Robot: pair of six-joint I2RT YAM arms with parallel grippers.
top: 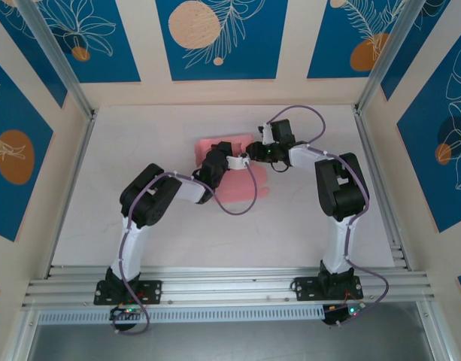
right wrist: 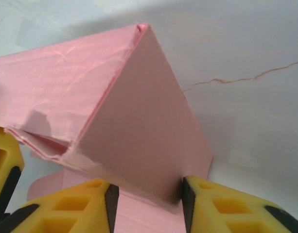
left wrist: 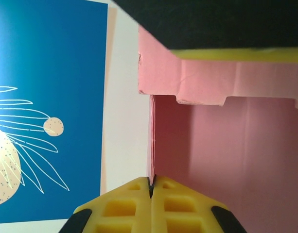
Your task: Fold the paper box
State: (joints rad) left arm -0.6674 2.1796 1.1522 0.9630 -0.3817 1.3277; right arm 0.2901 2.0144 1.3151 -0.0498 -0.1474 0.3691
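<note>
Pink paper box pinched by left gripper; right gripper straddles it, grip unclear.

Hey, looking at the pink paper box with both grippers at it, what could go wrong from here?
1. The left gripper pinches only a thin edge of the paper box at its fingertips; a pull might slip it free or tear it.
2. The right gripper straddles a raised panel with jaws apart; closing there may crush it off the fold line, and the card nearby already looks wrinkled.
</note>
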